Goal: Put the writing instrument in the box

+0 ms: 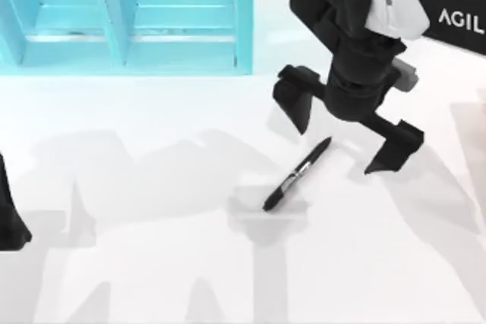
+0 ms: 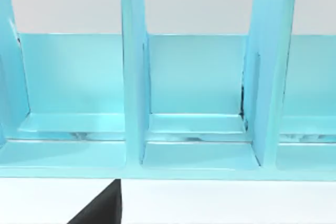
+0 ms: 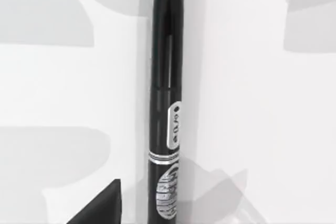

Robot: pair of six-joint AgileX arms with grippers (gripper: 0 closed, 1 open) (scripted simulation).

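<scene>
Black pen (image 1: 297, 173) lay flat on the white table (image 1: 152, 263), long axis diagonal, just below your right end effector (image 1: 345, 138), whose fingers were spread wide and empty, so that arm was way nearer than the left one parked at the left edge.

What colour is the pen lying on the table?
Black pen with a silvery-white label band, clearest in the right wrist view.
</scene>
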